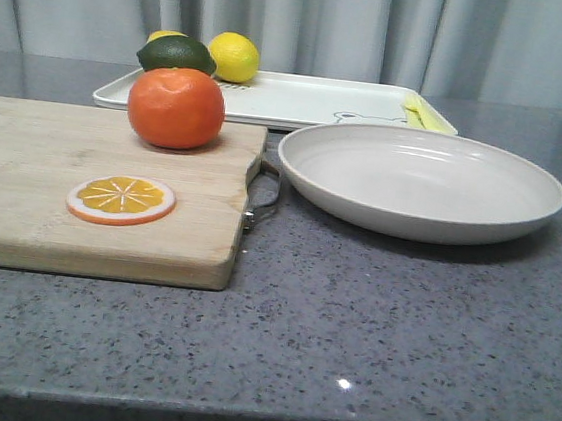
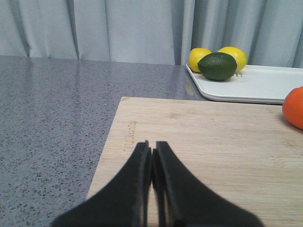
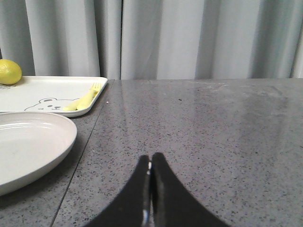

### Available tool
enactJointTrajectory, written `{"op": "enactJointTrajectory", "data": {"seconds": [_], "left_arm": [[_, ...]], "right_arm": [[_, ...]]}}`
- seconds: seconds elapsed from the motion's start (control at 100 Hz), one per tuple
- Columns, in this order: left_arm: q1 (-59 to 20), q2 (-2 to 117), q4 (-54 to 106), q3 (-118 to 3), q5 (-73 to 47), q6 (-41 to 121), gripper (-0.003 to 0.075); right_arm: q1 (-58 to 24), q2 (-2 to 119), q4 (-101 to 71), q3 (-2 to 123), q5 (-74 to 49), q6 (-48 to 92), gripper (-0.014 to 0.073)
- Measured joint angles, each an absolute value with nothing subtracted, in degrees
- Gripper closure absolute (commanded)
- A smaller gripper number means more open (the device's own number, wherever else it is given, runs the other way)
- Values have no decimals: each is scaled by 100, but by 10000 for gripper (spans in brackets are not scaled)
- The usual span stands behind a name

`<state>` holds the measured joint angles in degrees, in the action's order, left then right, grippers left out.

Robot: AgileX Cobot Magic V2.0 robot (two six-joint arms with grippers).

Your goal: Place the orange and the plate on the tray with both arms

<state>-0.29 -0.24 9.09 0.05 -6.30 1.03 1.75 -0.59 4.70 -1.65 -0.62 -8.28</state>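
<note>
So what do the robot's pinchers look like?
Both are plain black. The left gripper has two smooth fingers, wide at the base and tapering to narrow tips, like a beak. The right gripper has the same shape and colour. No cables, markings or arm parts show in these pictures.

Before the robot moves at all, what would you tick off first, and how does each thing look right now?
1. Left gripper free of load: ok, fingers closed on nothing, over the wooden cutting board.
2. Right gripper free of load: ok, closed, empty, above bare countertop.
3. Round bright orange reachable: ok, sits uncovered on the board.
4. Wide off-white plate empty: ok.
5. Room on the white rectangular tray: cannot tell; lemons, a dark green avocado and a yellow fork already lie there.
6. Jaws opened for grasping: not ok, both shut.
</note>
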Motion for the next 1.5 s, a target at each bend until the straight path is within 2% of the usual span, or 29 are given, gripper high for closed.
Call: {"op": "enactJointTrajectory", "data": {"seconds": [0.48,0.65,0.8,1.18,1.5], "left_arm": [[-29,-24,1012,-17,-457,103,739],[-29,73,1012,-192,-457,103,739],[-29,643,1012,-613,-457,103,739],[-29,1968,1012,-1686,-444,103,739],[-29,2145,1012,-1722,-263,103,739]], "right_arm": [[175,-59,470,-165,0,-837,662],[175,-59,470,182,-532,-837,656],[175,-17,470,675,-1031,-837,654],[175,1218,402,1609,-1534,-837,654],[175,2089,377,1779,-694,-837,654]]}}
